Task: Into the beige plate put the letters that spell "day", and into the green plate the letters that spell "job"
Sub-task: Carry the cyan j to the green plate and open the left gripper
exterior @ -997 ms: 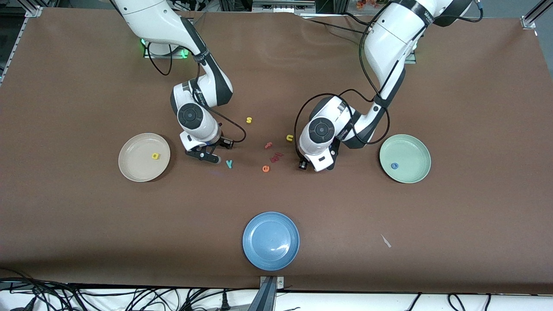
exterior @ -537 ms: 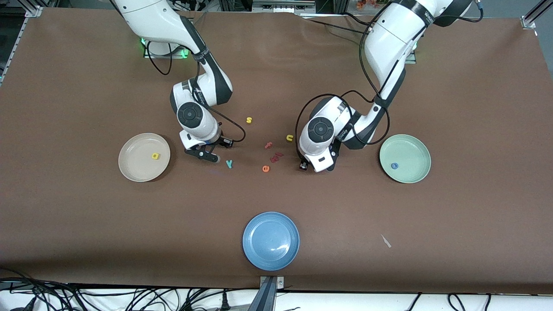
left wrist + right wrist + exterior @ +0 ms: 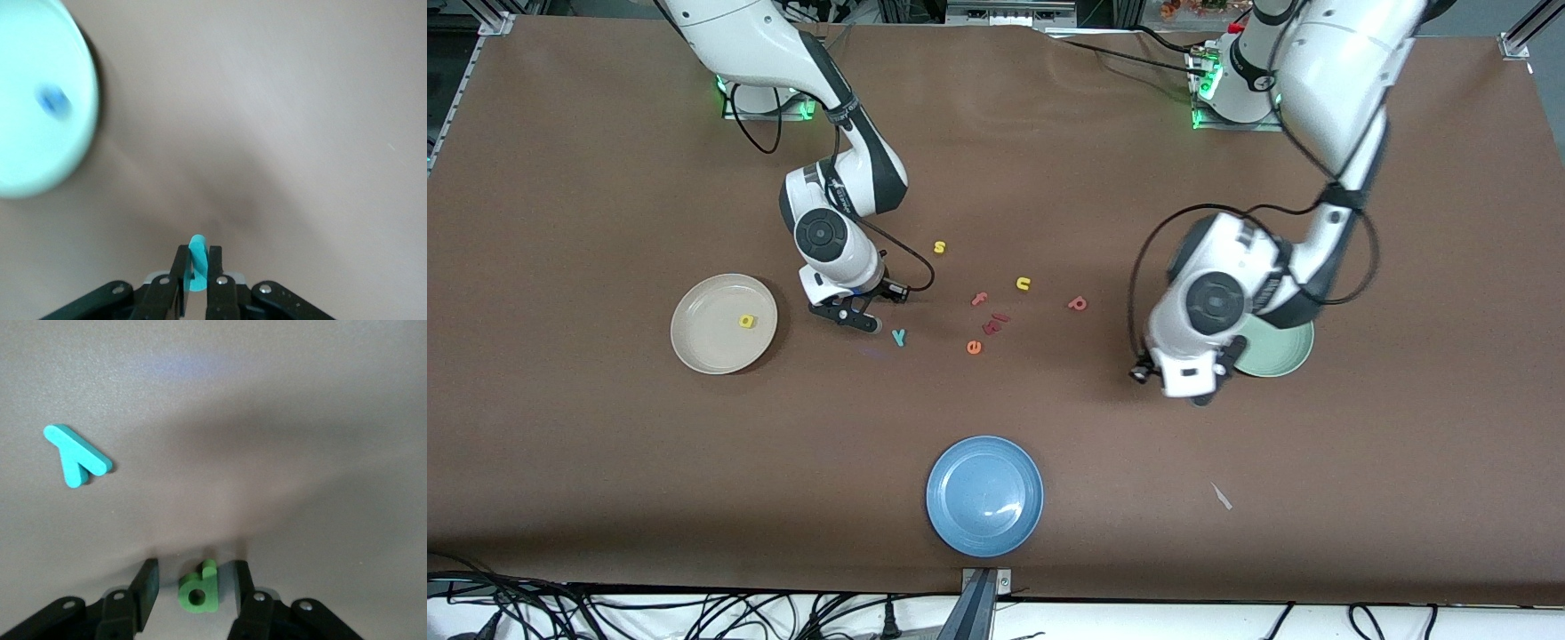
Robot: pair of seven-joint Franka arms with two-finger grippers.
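Gripping the teal "j" (image 3: 196,263) upright, left claw (image 3: 195,280); right claw (image 3: 195,590) apart around green "d" (image 3: 199,590).

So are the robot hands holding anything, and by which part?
The left gripper pinches the teal j by its flat sides. The right gripper holds nothing; its jaws straddle the green d.
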